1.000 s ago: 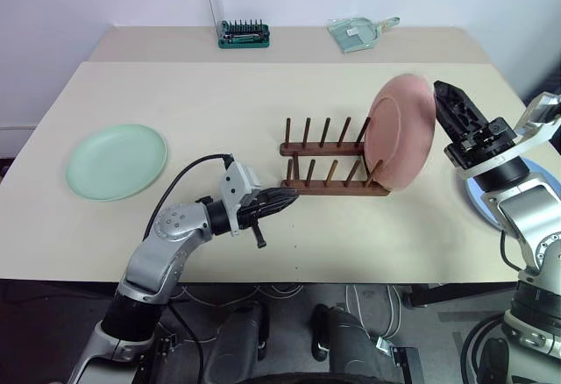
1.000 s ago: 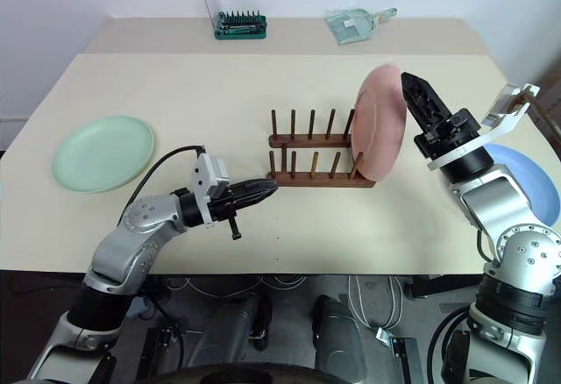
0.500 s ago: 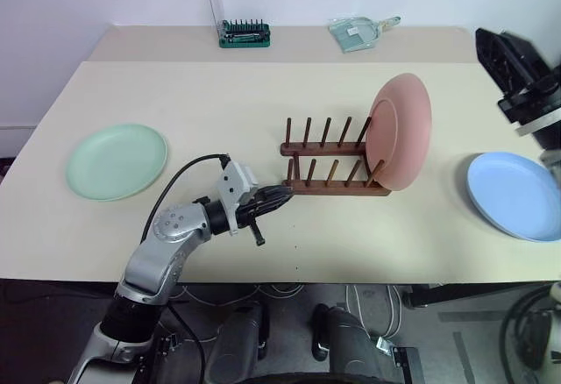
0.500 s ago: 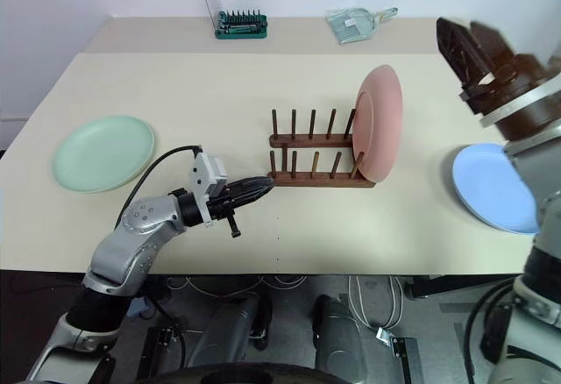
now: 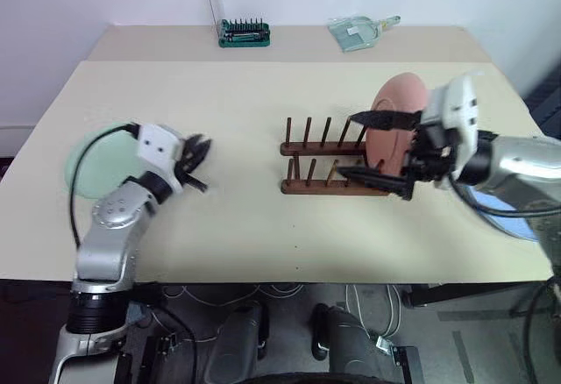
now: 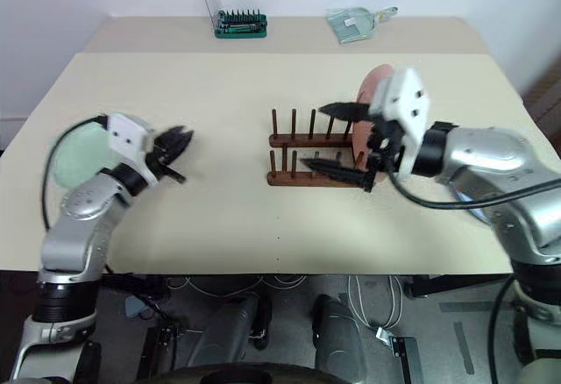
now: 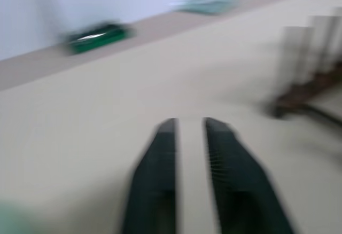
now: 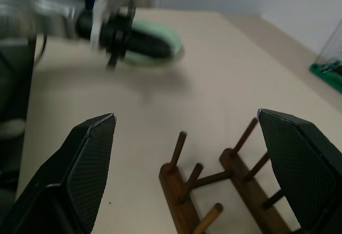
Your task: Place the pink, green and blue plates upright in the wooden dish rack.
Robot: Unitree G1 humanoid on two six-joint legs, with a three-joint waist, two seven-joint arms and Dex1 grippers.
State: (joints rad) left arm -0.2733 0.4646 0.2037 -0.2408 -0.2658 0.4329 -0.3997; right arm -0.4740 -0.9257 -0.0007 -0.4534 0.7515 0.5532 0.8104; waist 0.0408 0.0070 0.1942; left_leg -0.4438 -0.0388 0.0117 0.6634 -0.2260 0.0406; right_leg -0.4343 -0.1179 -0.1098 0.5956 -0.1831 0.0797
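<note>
Pink plate [image 5: 394, 130] stands upright in the rack's [image 5: 329, 160] end slot, half hidden by the right claw [image 5: 379, 147], released wide; blue plate [image 5: 500, 217] sits mostly behind that arm. Green plate [image 6: 74, 156] is partly covered by the left claw [image 6: 175, 152]. Left wrist view: blurred fingers [image 7: 160, 191] slightly parted over bare bench [image 7: 80, 116].

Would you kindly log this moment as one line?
pink plate: upright in rack | green plate: flat on table | right gripper: open, over rack
</note>
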